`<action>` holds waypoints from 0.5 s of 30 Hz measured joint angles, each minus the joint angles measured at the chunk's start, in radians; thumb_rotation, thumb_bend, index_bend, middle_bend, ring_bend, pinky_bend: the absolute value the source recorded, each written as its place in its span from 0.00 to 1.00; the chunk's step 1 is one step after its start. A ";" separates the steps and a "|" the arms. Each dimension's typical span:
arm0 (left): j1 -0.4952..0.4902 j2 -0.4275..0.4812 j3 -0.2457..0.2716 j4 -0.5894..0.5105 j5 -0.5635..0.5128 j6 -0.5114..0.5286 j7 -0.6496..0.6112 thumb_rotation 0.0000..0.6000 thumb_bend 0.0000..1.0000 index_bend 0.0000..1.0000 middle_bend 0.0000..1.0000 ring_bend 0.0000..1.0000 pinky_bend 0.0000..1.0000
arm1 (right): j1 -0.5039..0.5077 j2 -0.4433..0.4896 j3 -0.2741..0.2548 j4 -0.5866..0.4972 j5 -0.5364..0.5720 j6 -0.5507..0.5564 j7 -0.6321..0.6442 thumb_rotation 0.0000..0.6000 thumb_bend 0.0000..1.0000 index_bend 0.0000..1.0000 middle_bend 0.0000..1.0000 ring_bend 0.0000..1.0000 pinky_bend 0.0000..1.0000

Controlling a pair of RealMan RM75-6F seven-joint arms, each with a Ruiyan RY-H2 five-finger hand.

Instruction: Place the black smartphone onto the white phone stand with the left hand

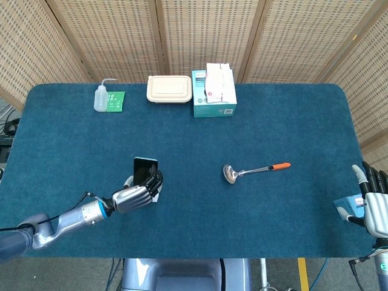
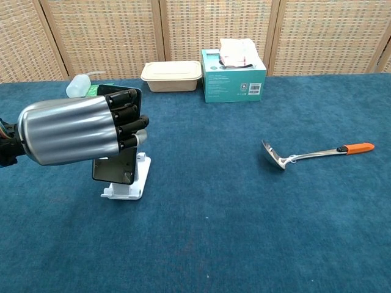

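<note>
Your left robot hand (image 1: pixel 134 197) sits at about eight o'clock on the blue worktop (image 1: pixel 242 133), its fingers (image 2: pixel 127 119) curled around the black smartphone (image 1: pixel 145 170). The phone stands upright, slightly tilted, and in the chest view its lower edge (image 2: pixel 114 173) sits in the white phone stand (image 2: pixel 131 183), which rests flat on the cloth just under your hand. Whether the phone's weight is fully on the stand cannot be told, since your fingers cover its upper half.

At eleven o'clock, near the far edge, a clear squeeze bottle (image 1: pixel 102 97) stands beside a green card (image 1: pixel 116 100). Towards twelve o'clock you have a beige lidded container (image 1: pixel 169 89), and just to its right a teal tissue box (image 1: pixel 214 92) with white tissue poking out of the top.

Right of centre, at roughly three o'clock, a metal ladle (image 1: pixel 254 170) with an orange handle tip lies flat, its bowl pointing left, well apart from the stand.

At four o'clock, off the worktop's edge, your right robot hand (image 1: pixel 374 205) is empty, with its fingers straight and apart.
</note>
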 measured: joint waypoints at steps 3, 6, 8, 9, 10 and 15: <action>0.006 -0.011 -0.001 0.008 0.000 0.005 0.005 1.00 0.03 0.37 0.35 0.38 0.28 | 0.000 0.002 0.000 -0.001 0.001 -0.001 0.002 1.00 0.00 0.00 0.00 0.00 0.00; 0.015 -0.022 -0.003 0.013 -0.003 0.010 0.011 1.00 0.02 0.35 0.33 0.37 0.28 | -0.001 0.003 -0.001 -0.002 0.000 -0.001 0.004 1.00 0.00 0.00 0.00 0.00 0.00; 0.023 -0.032 -0.007 0.017 -0.011 0.011 0.022 1.00 0.01 0.34 0.32 0.37 0.28 | -0.001 0.005 -0.001 -0.003 -0.001 -0.001 0.006 1.00 0.00 0.00 0.00 0.00 0.00; 0.027 -0.037 -0.010 0.019 -0.015 0.011 0.028 1.00 0.01 0.34 0.32 0.37 0.28 | -0.001 0.005 -0.001 -0.003 -0.001 -0.001 0.007 1.00 0.00 0.00 0.00 0.00 0.00; 0.031 -0.041 -0.012 0.020 -0.019 0.011 0.033 1.00 0.01 0.33 0.31 0.37 0.28 | -0.001 0.006 -0.001 -0.003 0.000 -0.002 0.008 1.00 0.00 0.00 0.00 0.00 0.00; 0.040 -0.060 -0.022 0.016 -0.031 0.006 0.055 1.00 0.00 0.27 0.24 0.37 0.28 | -0.002 0.009 -0.001 -0.005 0.001 -0.004 0.013 1.00 0.00 0.00 0.00 0.00 0.00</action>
